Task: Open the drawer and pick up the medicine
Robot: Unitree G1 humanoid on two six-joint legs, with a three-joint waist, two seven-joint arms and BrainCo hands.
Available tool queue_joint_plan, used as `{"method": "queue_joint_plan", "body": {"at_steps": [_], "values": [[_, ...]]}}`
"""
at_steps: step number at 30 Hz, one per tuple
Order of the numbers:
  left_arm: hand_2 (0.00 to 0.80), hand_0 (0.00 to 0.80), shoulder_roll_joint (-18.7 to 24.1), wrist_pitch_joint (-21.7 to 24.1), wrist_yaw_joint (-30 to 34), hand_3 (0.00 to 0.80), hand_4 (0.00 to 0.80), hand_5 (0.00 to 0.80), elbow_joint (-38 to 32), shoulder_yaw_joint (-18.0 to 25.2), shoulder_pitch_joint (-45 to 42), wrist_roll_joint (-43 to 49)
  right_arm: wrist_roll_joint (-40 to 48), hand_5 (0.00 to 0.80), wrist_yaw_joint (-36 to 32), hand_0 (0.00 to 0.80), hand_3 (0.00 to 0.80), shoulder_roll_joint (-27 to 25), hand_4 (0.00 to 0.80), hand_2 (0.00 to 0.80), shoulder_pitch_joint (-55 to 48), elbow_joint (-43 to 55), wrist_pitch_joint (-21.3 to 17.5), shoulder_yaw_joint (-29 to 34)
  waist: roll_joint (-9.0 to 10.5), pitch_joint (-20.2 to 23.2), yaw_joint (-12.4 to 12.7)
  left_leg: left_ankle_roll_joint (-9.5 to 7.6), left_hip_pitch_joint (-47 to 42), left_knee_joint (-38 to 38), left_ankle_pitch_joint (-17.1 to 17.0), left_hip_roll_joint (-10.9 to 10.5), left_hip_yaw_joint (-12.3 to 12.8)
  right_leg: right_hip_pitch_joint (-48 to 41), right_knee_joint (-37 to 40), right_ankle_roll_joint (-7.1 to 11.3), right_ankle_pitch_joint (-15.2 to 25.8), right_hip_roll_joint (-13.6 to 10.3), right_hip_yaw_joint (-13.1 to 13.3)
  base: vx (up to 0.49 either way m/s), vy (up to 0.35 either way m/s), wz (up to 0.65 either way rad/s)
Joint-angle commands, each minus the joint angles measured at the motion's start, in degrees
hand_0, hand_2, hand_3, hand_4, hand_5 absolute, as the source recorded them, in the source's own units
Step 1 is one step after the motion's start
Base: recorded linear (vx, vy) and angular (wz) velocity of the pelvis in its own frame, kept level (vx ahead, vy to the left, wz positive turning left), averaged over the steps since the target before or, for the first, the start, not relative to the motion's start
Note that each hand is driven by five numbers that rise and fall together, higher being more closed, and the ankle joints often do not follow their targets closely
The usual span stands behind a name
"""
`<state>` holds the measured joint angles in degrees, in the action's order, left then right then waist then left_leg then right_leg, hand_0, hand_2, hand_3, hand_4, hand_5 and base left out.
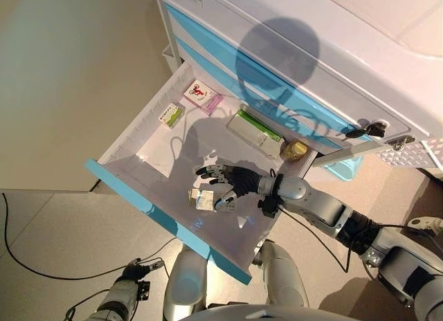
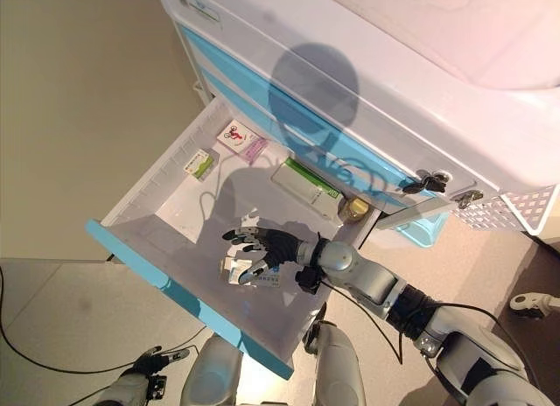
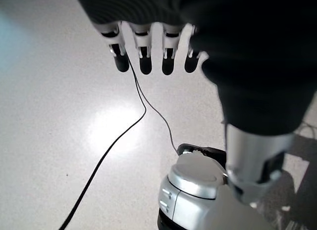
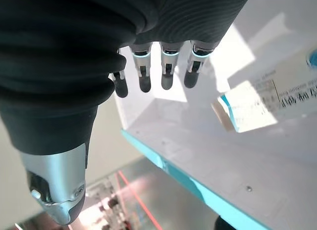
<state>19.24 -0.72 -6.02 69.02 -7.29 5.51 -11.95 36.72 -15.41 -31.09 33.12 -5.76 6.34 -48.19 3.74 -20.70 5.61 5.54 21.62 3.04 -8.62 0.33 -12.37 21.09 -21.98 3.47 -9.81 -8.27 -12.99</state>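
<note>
The cabinet's lowest drawer (image 1: 142,138) is pulled out, with a blue front (image 1: 159,214). A small white medicine box with blue print (image 1: 202,199) lies on the drawer floor near the front; it also shows in the right wrist view (image 4: 257,103). My right hand (image 1: 232,182) reaches into the drawer just above and beside that box, fingers (image 4: 167,74) straight and spread, holding nothing. My left hand (image 1: 131,272) hangs low by the floor at the lower left, fingers (image 3: 143,61) straight and empty.
Further back in the drawer lie a pink-and-white box (image 1: 203,96), a small green-and-white box (image 1: 170,115), a long white box with a green stripe (image 1: 256,133) and a yellow round jar (image 1: 294,151). Closed blue drawers (image 1: 228,65) sit above. A key (image 1: 367,131) sticks out of the cabinet front.
</note>
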Motion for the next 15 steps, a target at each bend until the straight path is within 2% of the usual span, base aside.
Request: {"method": "queue_joint_plan", "body": {"at_steps": [1,3,10,15], "values": [[0.0,0.0,1.52,-0.12,-0.59,0.0,0.0,0.0,2.72,0.15,0.48,1.02,4.67,0.0,1.22,0.0,0.0,2.44,0.0,0.0,-0.3,0.98,-1.41,-2.18,1.68,0.1,0.02,-3.52,-1.8,-0.29,2.53,-3.41,2.18,-2.62,9.3,1.69,8.49,-0.01,0.65,0.0,0.0,0.0],[0.0,0.0,1.53,-0.1,-0.88,0.0,0.0,0.0,2.7,-0.48,0.78,0.71,6.96,0.0,1.99,0.0,0.0,5.05,0.0,0.0,-1.11,-2.44,-1.35,-2.87,1.56,0.12,0.25,-3.55,-1.75,-0.11,2.63,-3.4,2.12,-2.65,9.18,1.6,8.3,0.0,0.58,0.0,0.0,0.0],[0.0,0.0,1.94,0.15,-1.39,0.0,0.0,0.0,2.66,-1.26,1.21,0.96,11.59,0.0,2.49,0.0,0.0,8.73,0.0,0.0,-2.4,-7.12,-0.77,-4.05,1.42,0.13,0.55,-3.52,-1.79,-0.15,2.59,-3.38,1.86,-2.67,8.75,1.52,7.96,0.03,0.52,0.0,0.0,0.0],[0.0,0.0,1.87,0.18,-1.56,0.0,0.0,0.0,2.76,-1.82,1.45,0.56,10.78,0.0,2.7,0.0,0.0,10.14,0.0,0.0,-2.02,-9.85,-0.55,-5.24,1.36,0.08,0.71,-3.51,-2.04,-0.12,2.64,-3.48,1.63,-2.89,8.42,1.44,7.61,-0.04,0.52,0.0,0.0,0.0]]}}
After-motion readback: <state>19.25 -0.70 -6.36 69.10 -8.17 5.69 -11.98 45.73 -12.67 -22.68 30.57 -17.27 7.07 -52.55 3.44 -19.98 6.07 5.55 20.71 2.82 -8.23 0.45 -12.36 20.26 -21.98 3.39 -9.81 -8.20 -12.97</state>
